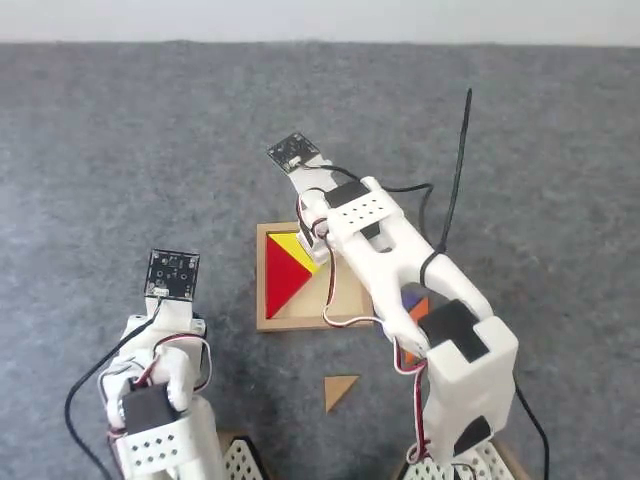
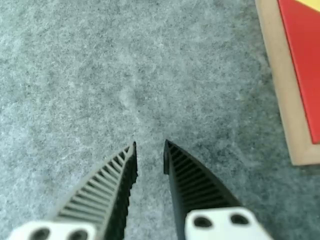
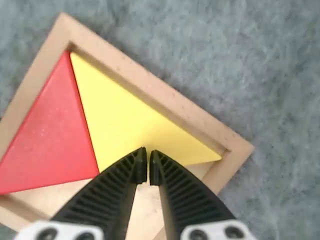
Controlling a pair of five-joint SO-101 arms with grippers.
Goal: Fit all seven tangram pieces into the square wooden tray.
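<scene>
At the tray's [image 3: 165, 100] 12 o'clock, the yellow triangle [image 3: 135, 120] could be knocked askew by the clenched, empty right gripper [image 3: 147, 151]; the left gripper [image 2: 150, 145] is parted.

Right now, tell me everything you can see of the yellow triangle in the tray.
The yellow triangle is a large, flat, matte piece, seemingly painted wood. It lies flat in the square wooden tray, long edge along one inner wall, one short edge flush against the red triangle, the other facing bare tray floor. The right claw, shut, sits over that free edge; contact is unclear.
</scene>
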